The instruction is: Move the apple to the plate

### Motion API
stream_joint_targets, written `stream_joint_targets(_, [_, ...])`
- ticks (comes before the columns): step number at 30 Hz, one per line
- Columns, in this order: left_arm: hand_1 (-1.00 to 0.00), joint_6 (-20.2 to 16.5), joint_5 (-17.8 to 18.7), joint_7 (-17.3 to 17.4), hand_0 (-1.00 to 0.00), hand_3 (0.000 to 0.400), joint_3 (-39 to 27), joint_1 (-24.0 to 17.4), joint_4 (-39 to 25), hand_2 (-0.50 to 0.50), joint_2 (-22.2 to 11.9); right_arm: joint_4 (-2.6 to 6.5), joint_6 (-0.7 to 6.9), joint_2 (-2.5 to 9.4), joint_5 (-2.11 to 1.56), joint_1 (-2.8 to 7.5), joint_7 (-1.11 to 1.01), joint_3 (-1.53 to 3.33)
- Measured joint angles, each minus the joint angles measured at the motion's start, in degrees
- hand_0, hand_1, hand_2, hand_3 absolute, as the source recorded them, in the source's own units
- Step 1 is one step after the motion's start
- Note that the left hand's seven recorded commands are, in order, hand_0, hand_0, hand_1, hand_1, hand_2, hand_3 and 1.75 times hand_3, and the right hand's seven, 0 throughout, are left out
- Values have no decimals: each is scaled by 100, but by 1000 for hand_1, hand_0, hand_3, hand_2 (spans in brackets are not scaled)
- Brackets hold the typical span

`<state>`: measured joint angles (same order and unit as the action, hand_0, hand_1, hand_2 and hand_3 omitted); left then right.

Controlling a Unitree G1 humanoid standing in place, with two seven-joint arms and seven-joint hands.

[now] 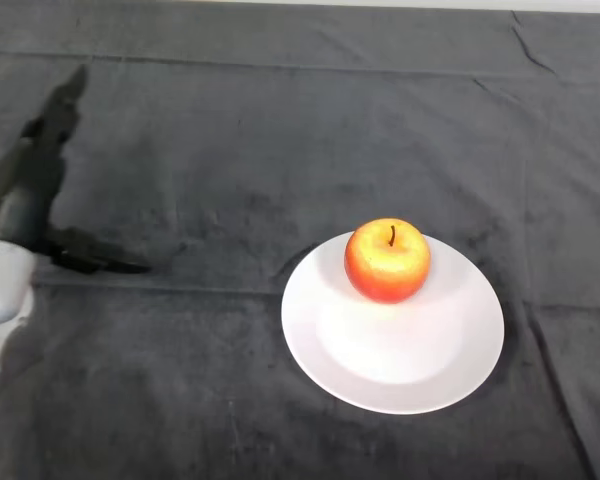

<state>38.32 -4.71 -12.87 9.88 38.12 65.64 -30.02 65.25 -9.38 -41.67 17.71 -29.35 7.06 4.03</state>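
Observation:
A red and yellow apple (387, 260) stands upright, stem up, on the far part of a white plate (410, 370) right of the table's middle. My left hand (35, 195) is at the left edge of the view, far from the plate. Its fingers (60, 110) point straight away from me and the thumb (95, 255) sticks out to the right. The hand is open and holds nothing.
The table is covered by a dark grey cloth (280, 130) with creases at the far right and a fold running across its middle.

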Motion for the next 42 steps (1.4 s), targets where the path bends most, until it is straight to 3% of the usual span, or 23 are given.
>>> stream_joint_targets(16, [0,-112,920,175,0,0,-1153,-432,5,0,-157,-1,0,7,-1,6,0,17])
stream_joint_targets(26, [0,-260,1575,322,0,0,-1982,-1071,8,0,-392,1,2,15,4,25,0,29])
stream_joint_targets(42, [0,-674,2179,358,0,0,-2804,-1319,9,0,-429,0,2,18,2,31,0,32])
